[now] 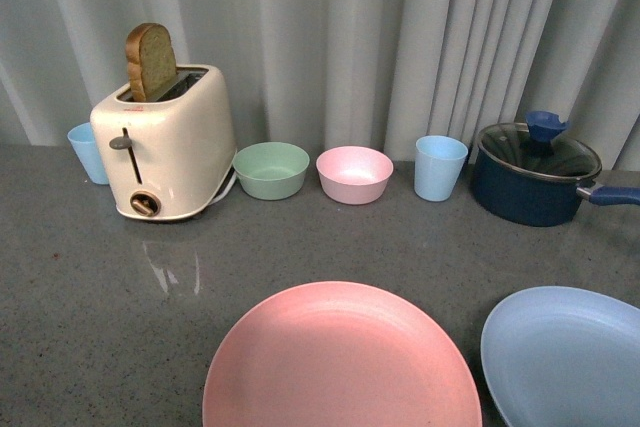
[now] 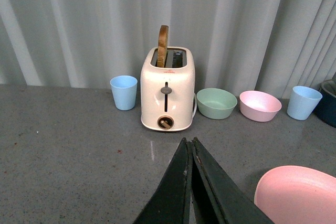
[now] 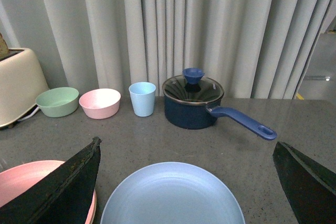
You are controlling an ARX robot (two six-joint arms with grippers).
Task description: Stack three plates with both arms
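Resting just beside each other on the tabletop (image 1: 90, 327), the pink plate (image 1: 340, 362) and light blue plate (image 1: 565, 357) look light, stiff and matte; I judge the thin rim the best hold. My left end effector (image 2: 190, 143) is closed and empty; my right end effector (image 3: 186, 143) is spread wide toward the light blue plate.

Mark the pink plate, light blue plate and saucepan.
pink plate (image 1: 340, 362), front view, centre of its well.
light blue plate (image 3: 172, 195), right wrist view, centre of its well.
saucepan (image 3: 186, 115), right wrist view, dark blue side wall.
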